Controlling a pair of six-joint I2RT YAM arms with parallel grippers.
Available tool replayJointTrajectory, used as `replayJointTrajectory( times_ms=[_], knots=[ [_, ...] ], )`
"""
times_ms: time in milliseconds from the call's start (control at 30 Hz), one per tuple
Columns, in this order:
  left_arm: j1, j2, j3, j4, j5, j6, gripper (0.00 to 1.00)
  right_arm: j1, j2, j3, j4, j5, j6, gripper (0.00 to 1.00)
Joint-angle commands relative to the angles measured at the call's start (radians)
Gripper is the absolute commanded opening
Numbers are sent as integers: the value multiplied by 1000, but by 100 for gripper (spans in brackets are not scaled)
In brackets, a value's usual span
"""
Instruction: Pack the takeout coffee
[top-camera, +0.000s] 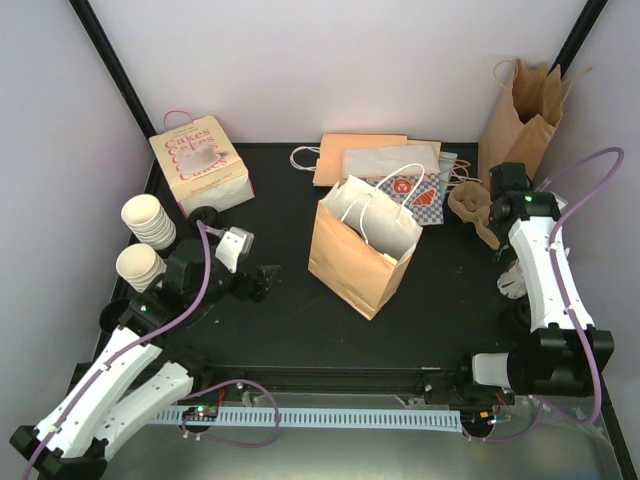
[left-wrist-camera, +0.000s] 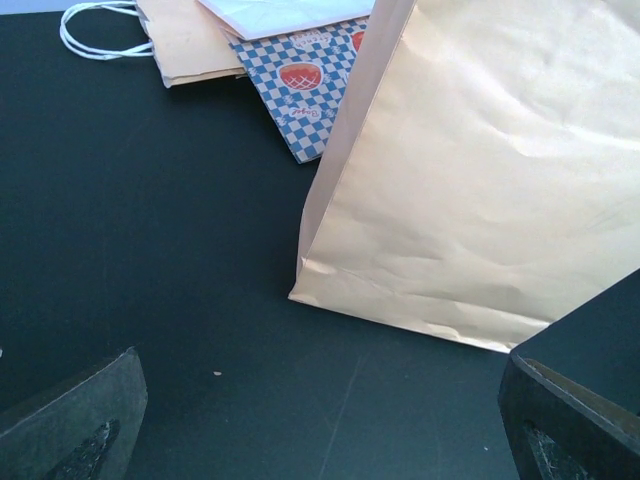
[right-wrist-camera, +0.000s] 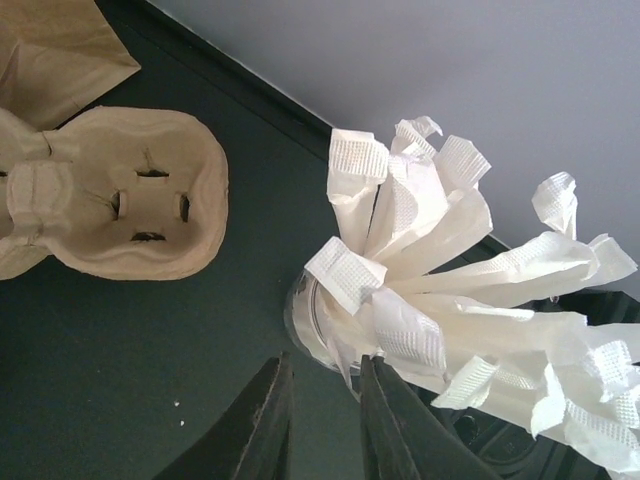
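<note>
Left gripper wide apart by the bag; right gripper nearly together at the container of paper-wrapped pieces.

The left gripper (left-wrist-camera: 320, 425) hangs low over the black table top (top-camera: 300, 325), fingers spread to the frame corners and nothing between them, facing the upright brown paper bag with white cord handles (top-camera: 360, 255). The right gripper (right-wrist-camera: 320, 368) sits at the table's right edge. Its fingers are a narrow gap apart against the clear container of white paper-wrapped pieces (right-wrist-camera: 303, 318), and a white scrap shows in the gap; I cannot tell whether it is pinched. A moulded brown pulp cup carrier (right-wrist-camera: 120, 190) lies just beside the container. Stacked lidless cream cups (top-camera: 148, 222) stand far left, near a pink-and-white "Cakes" box (top-camera: 200, 165). I cannot pick out the lidded takeout coffee cup with certainty in any view.
</note>
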Motion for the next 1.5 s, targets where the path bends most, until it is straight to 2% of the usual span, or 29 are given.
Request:
replayJointTrajectory(
  times_ms=[0, 400, 600, 933, 1167, 1467],
  knots=[
    [7, 0, 5, 6, -3, 15, 99, -7, 4, 11, 20, 49, 0, 22],
    [8, 5, 6, 7, -2, 15, 99, -7, 9, 8, 18, 90, 1, 23],
    [8, 4, 6, 7, 0, 15, 99, -7, 9, 18, -3, 102, 7, 4],
    [8, 6, 4, 9, 9, 18, 99, -7, -19, 96, -69, 101, -4, 2],
    [8, 6, 5, 10, 9, 19, 99, -6, -27, 238, -164, 95, 3, 2],
    [8, 4, 2, 12, 10, 19, 99, -5, -7, 587, -317, 9, -38, 4]
  ],
)
